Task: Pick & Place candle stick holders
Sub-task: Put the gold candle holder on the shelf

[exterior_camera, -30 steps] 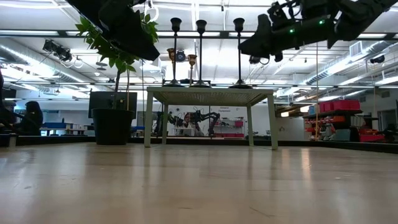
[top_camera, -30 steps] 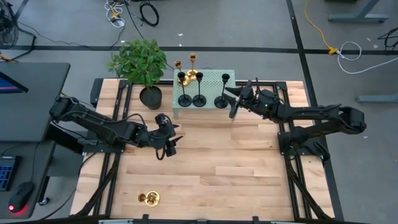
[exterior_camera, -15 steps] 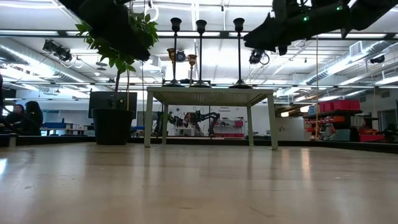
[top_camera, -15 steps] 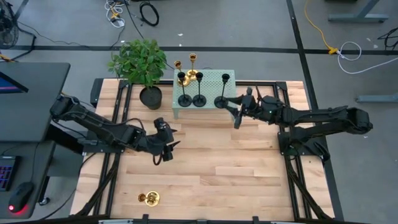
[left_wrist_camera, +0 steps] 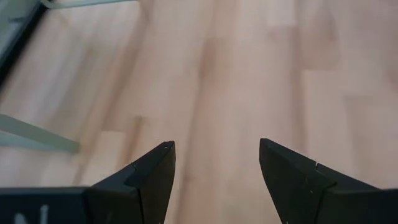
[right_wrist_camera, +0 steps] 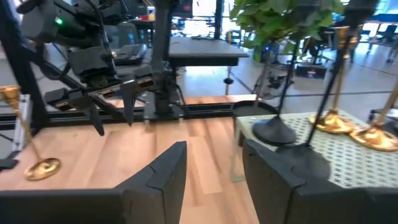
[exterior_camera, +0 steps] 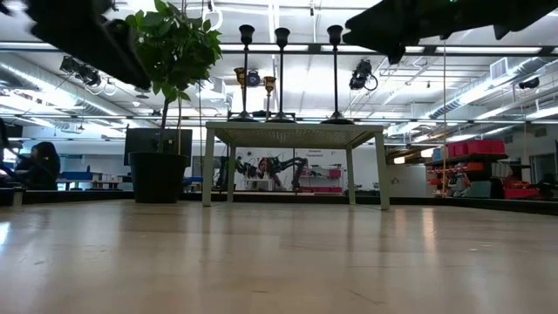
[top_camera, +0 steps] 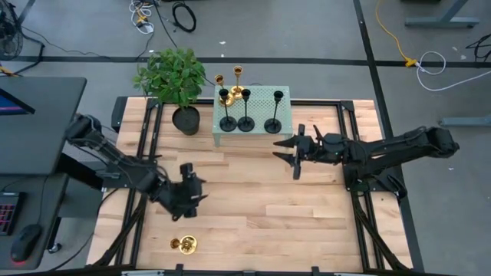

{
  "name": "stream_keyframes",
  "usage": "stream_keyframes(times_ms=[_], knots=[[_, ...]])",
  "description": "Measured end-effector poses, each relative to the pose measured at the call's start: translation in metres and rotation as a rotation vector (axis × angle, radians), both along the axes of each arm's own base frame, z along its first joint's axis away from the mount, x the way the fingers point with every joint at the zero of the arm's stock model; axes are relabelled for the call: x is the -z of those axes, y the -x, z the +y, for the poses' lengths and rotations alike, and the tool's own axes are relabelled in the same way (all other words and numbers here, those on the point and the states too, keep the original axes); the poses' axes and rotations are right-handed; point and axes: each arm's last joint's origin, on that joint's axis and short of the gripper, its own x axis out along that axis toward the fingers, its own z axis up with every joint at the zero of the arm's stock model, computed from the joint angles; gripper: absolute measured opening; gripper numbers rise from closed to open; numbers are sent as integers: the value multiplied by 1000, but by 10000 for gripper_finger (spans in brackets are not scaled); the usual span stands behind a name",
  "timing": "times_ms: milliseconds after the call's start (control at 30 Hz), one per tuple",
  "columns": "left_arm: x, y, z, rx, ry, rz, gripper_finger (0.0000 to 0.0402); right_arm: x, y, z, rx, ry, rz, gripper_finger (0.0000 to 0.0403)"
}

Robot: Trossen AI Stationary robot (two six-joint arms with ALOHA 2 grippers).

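Three black candle stick holders [top_camera: 245, 123] and two gold ones [top_camera: 235, 93] stand on their round bases on a small pale green stand [top_camera: 282, 96] at the table's far side. A third gold holder [top_camera: 184, 244] rests on the wood near the front edge, also seen in the right wrist view [right_wrist_camera: 34, 158]. My left gripper [top_camera: 193, 204] hovers open over the table, a little beyond that gold holder, with only bare wood between its fingers [left_wrist_camera: 214, 149]. My right gripper [top_camera: 285, 152] hangs open in front of the stand, pointing toward the table's left, empty [right_wrist_camera: 214, 146].
A black pot with a green plant [top_camera: 175, 80] stands at the stand's left. Both arms hang high above the table in the low view, the left [exterior_camera: 83, 35] and the right [exterior_camera: 427, 17]. Bare wood [top_camera: 261, 207] lies between the grippers.
My left gripper has swung toward the table's near edge and a little left, toward the gold holder by the front edge, tipping further down. My right gripper has swung away from the stand toward the near edge. No holder has moved.
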Motion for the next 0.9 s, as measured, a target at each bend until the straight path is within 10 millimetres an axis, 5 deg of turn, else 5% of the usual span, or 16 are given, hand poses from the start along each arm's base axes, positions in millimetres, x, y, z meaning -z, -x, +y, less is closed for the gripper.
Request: stream_keyframes(times_ms=[900], knots=[[14, 88, -80, 140, 220, 10, 232, 0, 1, 14, -47, -53, -12, 158]])
